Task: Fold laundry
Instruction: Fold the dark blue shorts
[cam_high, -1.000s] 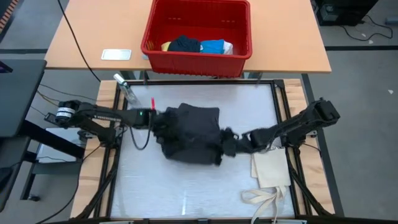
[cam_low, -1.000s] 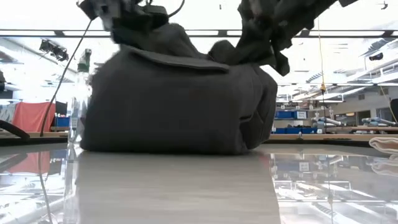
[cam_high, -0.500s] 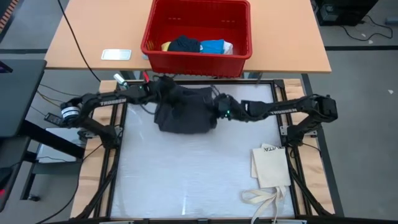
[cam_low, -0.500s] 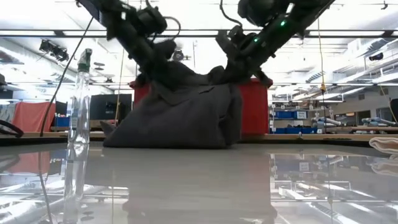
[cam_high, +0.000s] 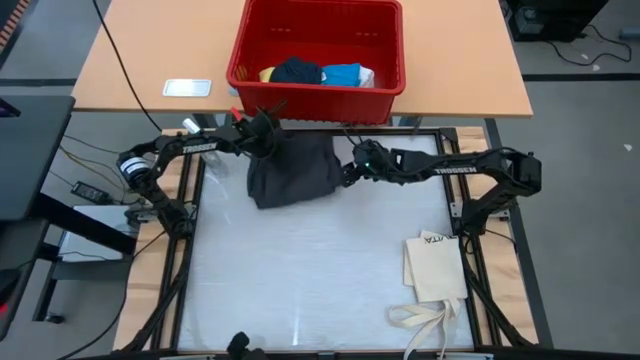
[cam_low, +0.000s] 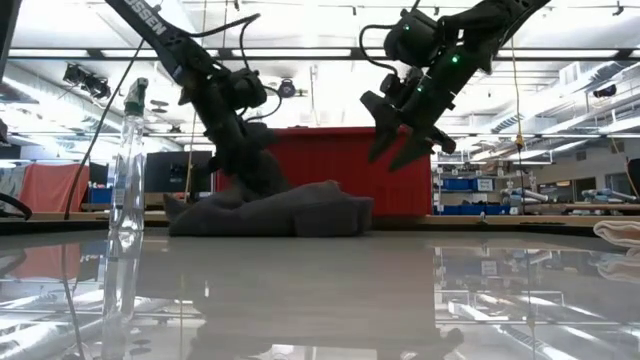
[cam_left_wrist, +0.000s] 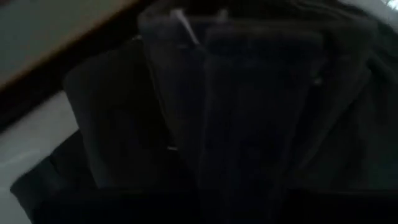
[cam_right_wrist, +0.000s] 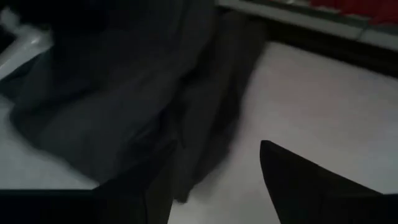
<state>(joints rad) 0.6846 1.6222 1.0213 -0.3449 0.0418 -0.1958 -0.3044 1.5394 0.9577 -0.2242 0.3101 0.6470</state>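
1. At the 12 o'clock end of the bench lies one pair of dark grey cargo shorts, a low, rumpled heap on the white surface.
2. Past that edge stands one red basket. I count four cloth pieces in it: one yellow, one navy, one bright blue and one white.
3. One cream tote bag lies flat at about 4 o'clock on the bench, well apart from the shorts, its straps trailing toward 6 o'clock.
4. One clear bottle stands upright at about 10 o'clock, near my left arm.
5. My left fingers are down at the 11 o'clock corner of the shorts, pinched together on the cloth. My left wrist camera sees mostly dark folds pressed close.
6. My right fingers are spread wide apart with nothing between them. They hang in the air just off the 3 o'clock edge of the shorts, tips pointing down at the bench, not touching the cloth.
7. From my right wrist, the two dark tips frame bare bench, with the edge of the shorts just beyond.
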